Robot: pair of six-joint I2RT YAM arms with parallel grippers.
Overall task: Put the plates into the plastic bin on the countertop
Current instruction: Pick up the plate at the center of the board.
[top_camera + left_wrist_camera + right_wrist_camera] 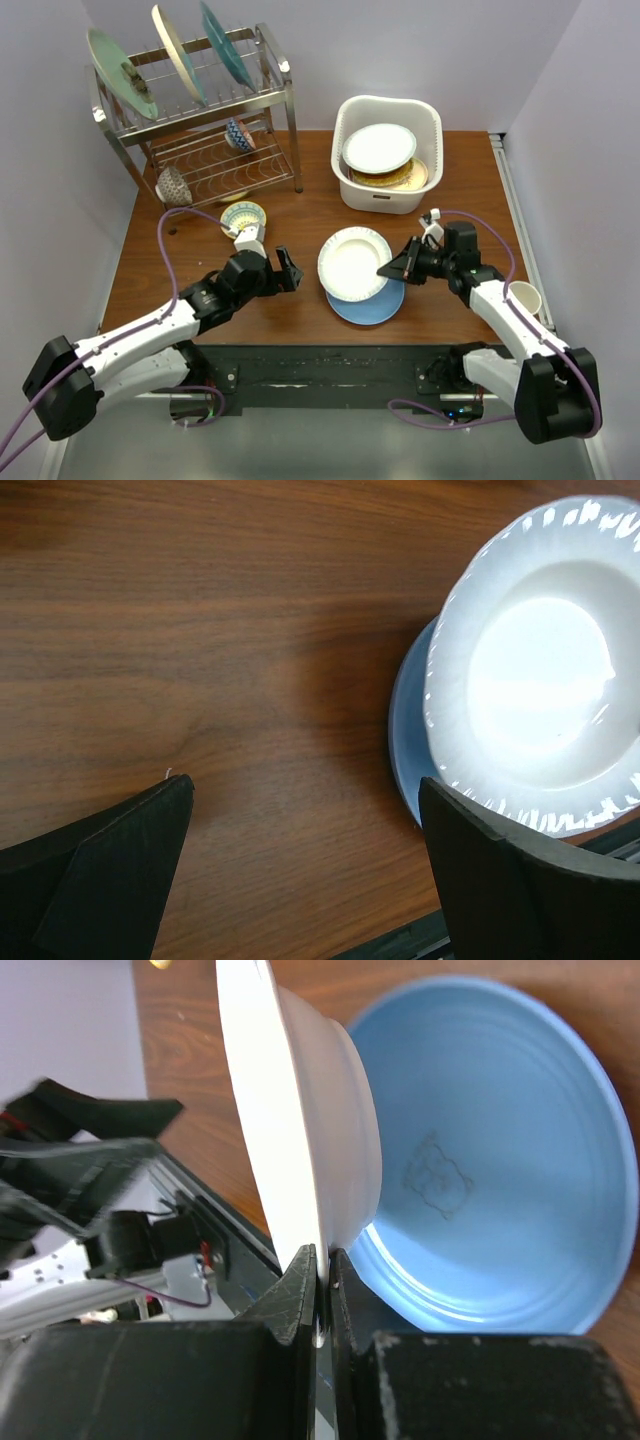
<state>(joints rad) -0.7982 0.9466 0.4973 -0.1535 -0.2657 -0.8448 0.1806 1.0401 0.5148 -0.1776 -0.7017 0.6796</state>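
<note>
My right gripper is shut on the rim of a white plate and holds it lifted above a blue plate that lies on the table. In the right wrist view the white plate stands edge-on between my fingers, with the blue plate behind it. My left gripper is open and empty, just left of both plates; its view shows the white plate over the blue plate. The white plastic bin at the back holds a white plate on a yellow woven-look plate.
A steel wire dish rack at the back left holds several upright plates and two bowls. A small patterned bowl sits near my left arm. A cream cup stands by the right arm at the table's right edge.
</note>
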